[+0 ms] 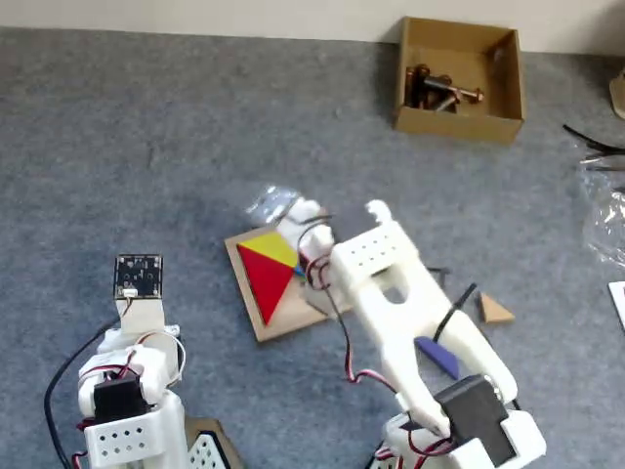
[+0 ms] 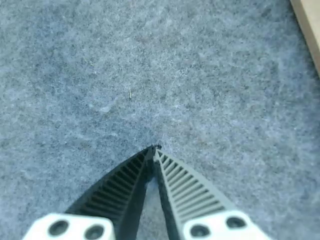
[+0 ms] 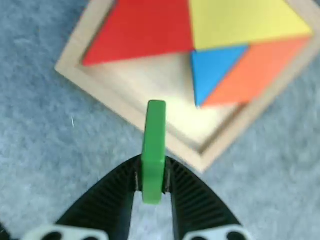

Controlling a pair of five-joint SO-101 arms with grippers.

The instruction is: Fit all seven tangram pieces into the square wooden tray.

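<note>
The square wooden tray point(image 1: 256, 310) point(image 3: 90, 82) lies mid-table and holds a red triangle point(image 1: 262, 276) point(image 3: 142, 30), a yellow triangle point(image 1: 272, 246) point(image 3: 240, 20), a blue triangle point(image 3: 212, 67) and an orange piece point(image 3: 255, 72). My right gripper point(image 3: 152, 172) hangs over the tray's edge, shut on a green piece point(image 3: 153, 150) held on edge. Its arm point(image 1: 410, 313) covers the tray's right part in the high view. A dark blue piece point(image 1: 437, 357) and a tan triangle point(image 1: 494, 311) lie on the carpet to the right. My left gripper point(image 2: 154, 150) is shut over bare carpet at the left.
A cardboard box point(image 1: 459, 68) with small brown objects stands at the back right. Clear plastic wrapping point(image 1: 605, 220) and cables lie at the right edge. A crumpled bit of plastic point(image 1: 271, 203) sits just behind the tray. Grey carpet covers the table.
</note>
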